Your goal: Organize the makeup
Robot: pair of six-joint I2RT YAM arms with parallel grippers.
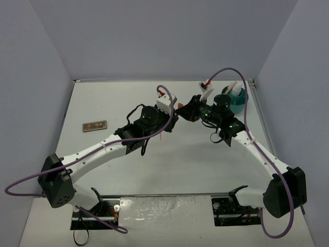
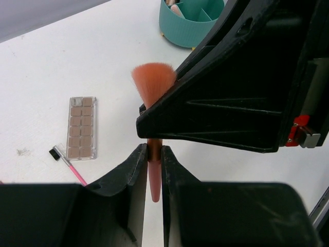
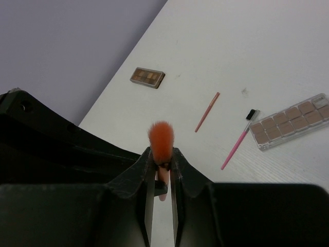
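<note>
Orange brush [image 2: 153, 85] is mid-table, clamped by both my left gripper [image 2: 153, 153] and right gripper [image 3: 161, 157]. Teal tub [image 2: 187, 31] at far right holds a white bottle [image 1: 236, 93]. Both arms reach inward and meet nose to nose.

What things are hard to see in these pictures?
- Top view: the long palette doesn't show, probably under the left arm.
- Left wrist view: teal tub cut by the top edge and the right hand.
- Right wrist view: long palette's end runs off the right edge.
</note>
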